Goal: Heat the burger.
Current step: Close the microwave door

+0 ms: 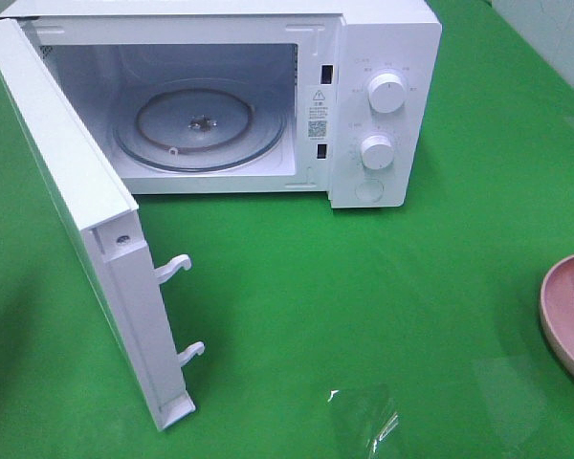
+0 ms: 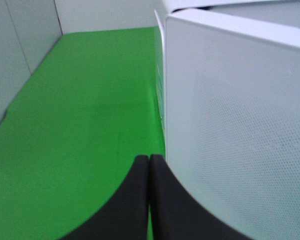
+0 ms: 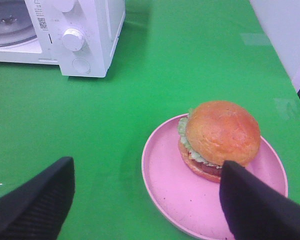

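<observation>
Beside open microwave [image 1: 268,96]: left fingers [image 2: 140,200] together; right fingers [image 3: 250,200] apart above burger [image 3: 217,137] plate [image 3: 170,185].

place: staged lab tabletop | cues: green cloth [image 1: 364,287], white microwave [image 1: 383,96], plain partition walls [image 2: 20,50]

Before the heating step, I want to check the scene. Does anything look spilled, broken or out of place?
Nothing stands out. The microwave door stands wide open, and its glass turntable sits flat and bare. The burger sits whole on the pink plate, toward one side. The green tablecloth shows no spill, only glare.
</observation>
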`<state>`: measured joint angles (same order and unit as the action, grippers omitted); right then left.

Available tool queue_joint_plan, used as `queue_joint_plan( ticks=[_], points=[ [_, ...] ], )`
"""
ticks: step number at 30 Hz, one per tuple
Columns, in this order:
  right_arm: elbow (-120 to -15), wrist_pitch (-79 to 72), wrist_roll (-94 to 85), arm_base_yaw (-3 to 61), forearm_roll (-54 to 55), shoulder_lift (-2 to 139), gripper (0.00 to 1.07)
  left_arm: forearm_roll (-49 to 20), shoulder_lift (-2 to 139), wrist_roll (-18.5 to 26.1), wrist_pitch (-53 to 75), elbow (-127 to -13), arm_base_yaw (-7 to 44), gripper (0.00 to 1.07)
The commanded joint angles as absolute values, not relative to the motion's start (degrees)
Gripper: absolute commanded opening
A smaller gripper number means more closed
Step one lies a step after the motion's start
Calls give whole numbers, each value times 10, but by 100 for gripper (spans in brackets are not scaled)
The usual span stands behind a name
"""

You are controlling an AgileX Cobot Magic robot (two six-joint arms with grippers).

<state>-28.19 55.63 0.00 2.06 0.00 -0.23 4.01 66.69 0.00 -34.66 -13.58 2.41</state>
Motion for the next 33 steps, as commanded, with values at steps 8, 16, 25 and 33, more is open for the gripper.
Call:
queue_joint_plan(
  ticks=[8,16,25,33],
  points=[
    [-281,550,0,17,-6,-18,75,192,793,-91,-409,-182,79,0],
    [-281,550,0,17,-6,-18,75,139,859,-83,-413,-217,153,0],
    [-281,550,0,17,-6,-18,75,54,932,-33,-419,-279,255,0],
    [-281,550,0,17,-6,-18,75,-35,1000,-5,-415,-366,340,0]
  ],
)
